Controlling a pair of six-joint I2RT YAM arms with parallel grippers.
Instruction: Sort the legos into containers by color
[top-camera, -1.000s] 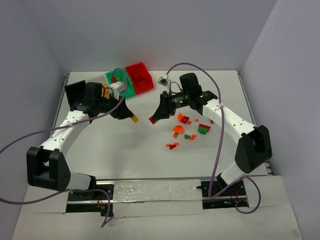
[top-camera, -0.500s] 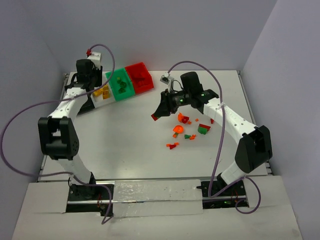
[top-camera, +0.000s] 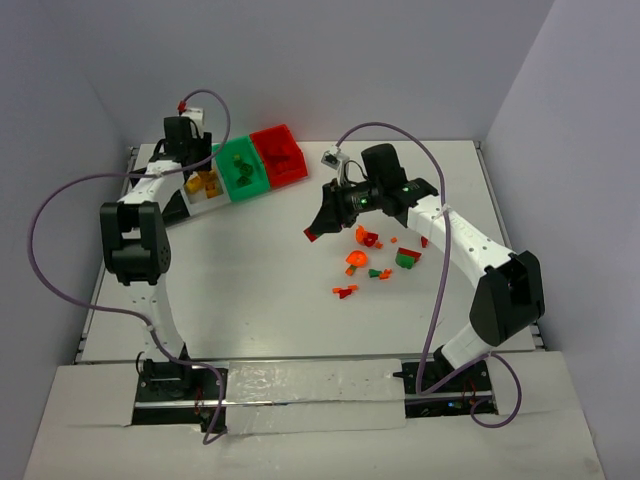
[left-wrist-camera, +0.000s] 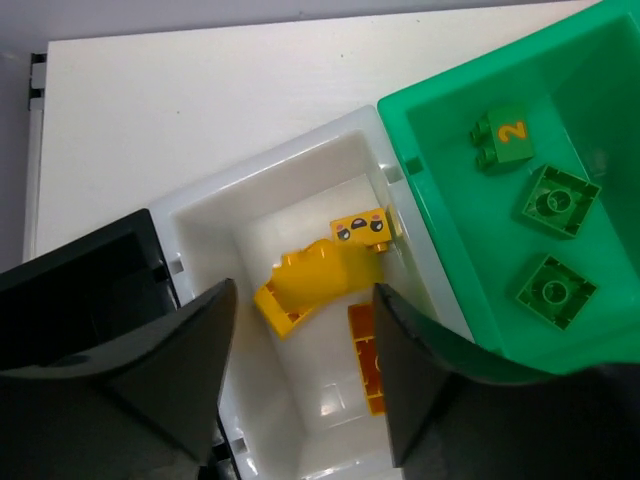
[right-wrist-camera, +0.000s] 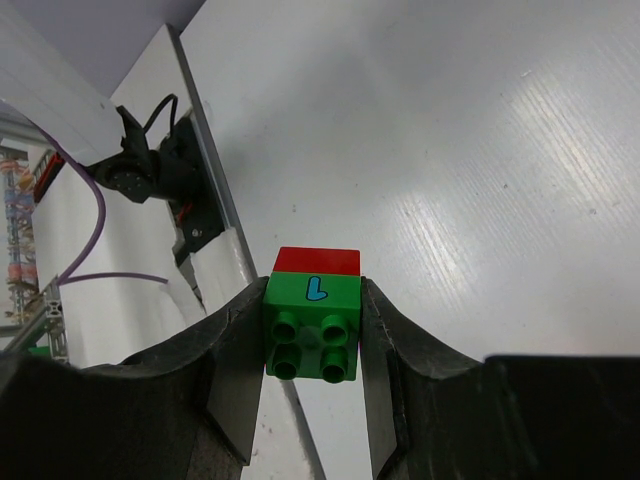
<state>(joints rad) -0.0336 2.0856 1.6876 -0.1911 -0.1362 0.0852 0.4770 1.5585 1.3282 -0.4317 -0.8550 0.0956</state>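
- Here, seen from above, the left arm (top-camera: 135, 238) reaches to the far left corner of the worktop (top-camera: 260, 300), where four bins stand in a touching row: black bin (left-wrist-camera: 80, 290), white bin (left-wrist-camera: 270, 185), green bin (left-wrist-camera: 445, 205), red bin (top-camera: 297, 170).
- The left jaws hang spread and empty directly over the white bin.
- Below them in the white bin lie a curved yellow piece (left-wrist-camera: 305, 282), a yellow brick with a printed face (left-wrist-camera: 362, 228) and an orange piece (left-wrist-camera: 368, 362).
- The green bin holds three green bricks, one marked "2" (left-wrist-camera: 502, 138).
- The right arm (top-camera: 450, 235) stretches toward mid-worktop; the right jaws pinch a green brick (right-wrist-camera: 310, 340) with a red brick (right-wrist-camera: 316, 260) stacked against it, held clear of the surface.
- The loose legos (top-camera: 372, 255), red, orange and green, lie scattered on the worktop just to the right of the right jaws, well apart from the bins.
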